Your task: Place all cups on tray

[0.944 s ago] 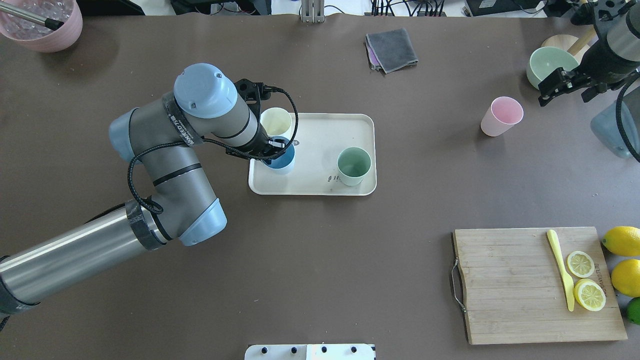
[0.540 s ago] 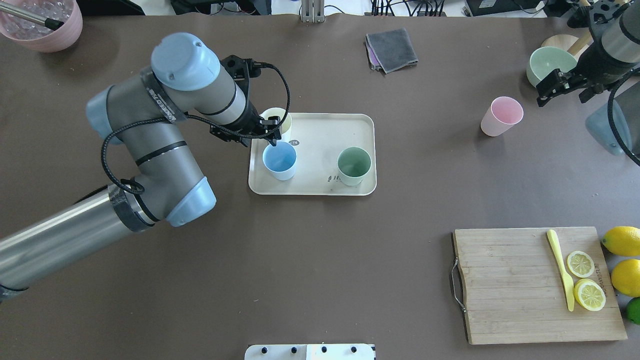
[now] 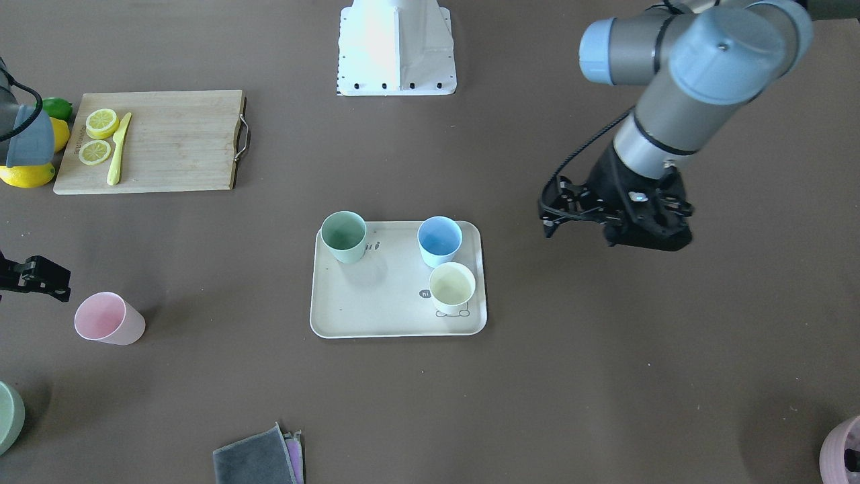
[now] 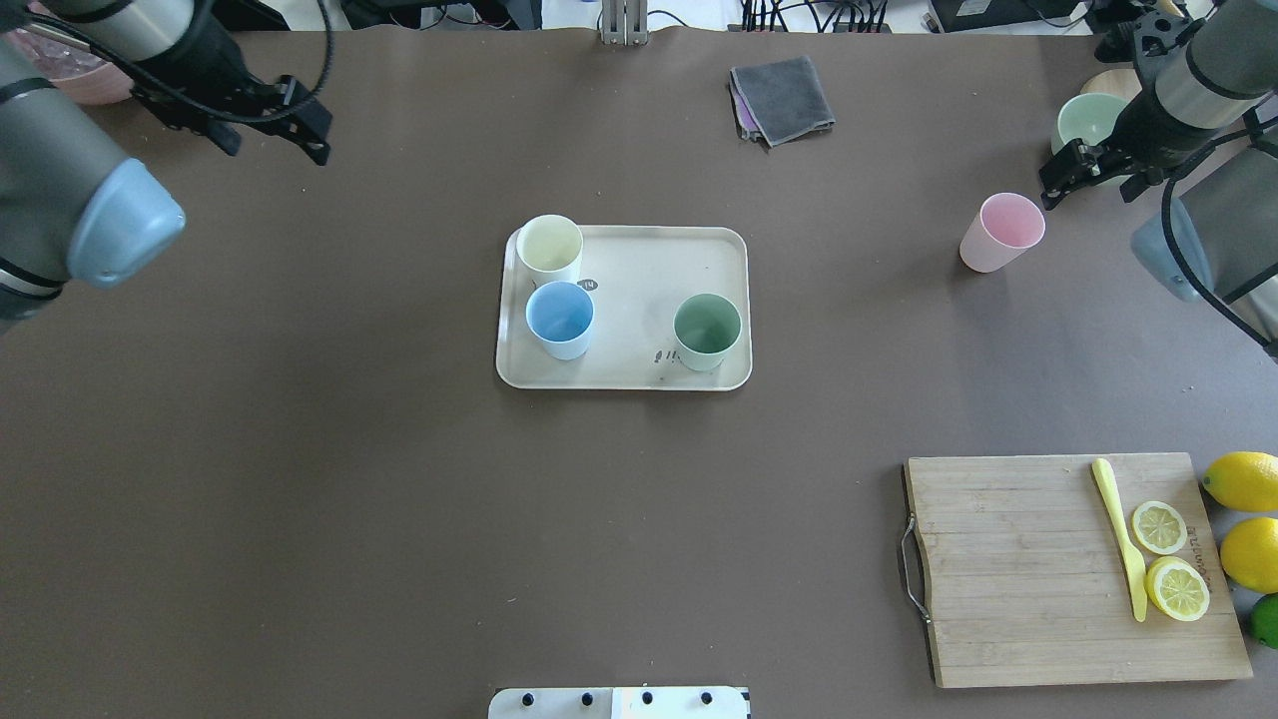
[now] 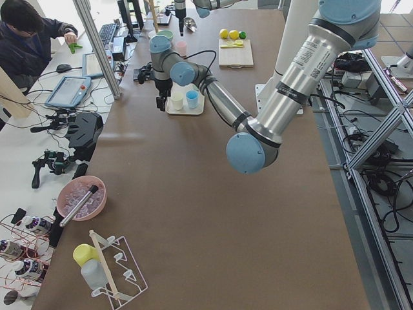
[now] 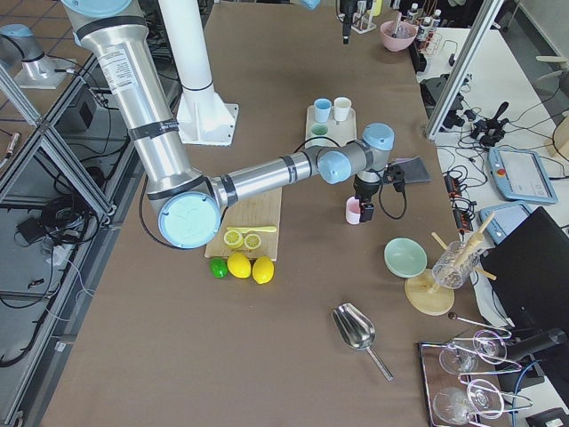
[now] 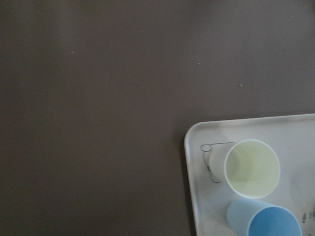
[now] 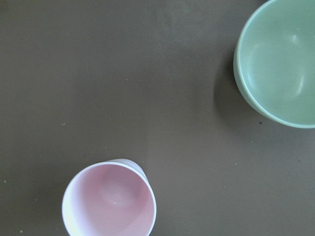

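Observation:
The cream tray (image 4: 639, 270) lies mid-table. On it stand the cream-yellow cup (image 4: 549, 245), the light blue cup (image 4: 560, 318) and the mint green cup (image 4: 707, 330). The pink cup (image 4: 1001, 232) stands on the bare table far to the right, off the tray. My left gripper (image 4: 321, 135) is open and empty, high over the table's far left. My right gripper (image 4: 1050, 185) looks open and empty, just beyond the pink cup. The right wrist view shows the pink cup (image 8: 109, 201) from above. The left wrist view shows the cream-yellow cup (image 7: 252, 168) and the blue cup (image 7: 268, 223).
A mint green bowl (image 4: 1088, 118) sits behind the right gripper. A folded grey cloth (image 4: 782, 98) lies at the back. A wooden cutting board (image 4: 1008, 569) with lemon slices and a yellow knife is front right, whole lemons beside it.
My left gripper has let go of the blue cup, which stands on the tray, and the arm has swung away to the far left. My right gripper has moved closer to the pink cup.

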`<state>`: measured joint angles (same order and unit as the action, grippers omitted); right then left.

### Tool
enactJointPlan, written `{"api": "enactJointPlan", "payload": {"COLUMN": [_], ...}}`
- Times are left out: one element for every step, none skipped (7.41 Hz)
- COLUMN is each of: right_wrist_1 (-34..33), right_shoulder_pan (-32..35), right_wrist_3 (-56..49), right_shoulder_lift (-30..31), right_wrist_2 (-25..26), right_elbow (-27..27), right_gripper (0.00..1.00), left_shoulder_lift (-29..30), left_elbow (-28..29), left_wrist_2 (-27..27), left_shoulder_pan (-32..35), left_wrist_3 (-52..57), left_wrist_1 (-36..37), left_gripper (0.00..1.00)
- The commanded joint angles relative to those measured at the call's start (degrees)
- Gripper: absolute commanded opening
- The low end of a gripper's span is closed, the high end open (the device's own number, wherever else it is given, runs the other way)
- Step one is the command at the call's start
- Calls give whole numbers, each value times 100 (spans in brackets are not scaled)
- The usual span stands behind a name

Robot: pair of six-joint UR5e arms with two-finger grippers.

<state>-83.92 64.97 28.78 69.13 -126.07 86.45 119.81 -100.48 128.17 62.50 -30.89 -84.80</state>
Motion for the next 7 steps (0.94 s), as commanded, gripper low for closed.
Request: {"api": "enactJointPlan", "payload": {"right_wrist_1": [355, 863, 1094, 1123, 1132, 1132, 1141], "right_shoulder_pan": [-300, -414, -502, -581, -634, -670, -670], "right_wrist_3": [224, 460, 619, 777, 796, 805, 805], "right_shoulder_lift": [-83, -83, -92, -101, -92, -92, -92], "right_wrist_2": [292, 328, 389, 416, 408, 407, 407], "right_elbow": [-311, -635, -760, -762, -762, -762, -736], "right_gripper": [97, 95, 91, 69, 37, 8, 0], "left_shoulder_lift": [-326, -327, -327, -344, -344, -344, -344], "left_elbow": [-7, 10, 19, 11, 11, 19, 28], "left_wrist_2": [50, 50, 50, 50, 50, 50, 50], "left_shoulder_pan": [350, 350, 350, 350, 350, 350, 350], "left_wrist_3": [795, 795, 795, 795, 795, 795, 795], "left_wrist_1": [95, 69, 60, 42, 42, 33, 33], "left_gripper": [98, 98, 98, 98, 98, 98, 98]}}
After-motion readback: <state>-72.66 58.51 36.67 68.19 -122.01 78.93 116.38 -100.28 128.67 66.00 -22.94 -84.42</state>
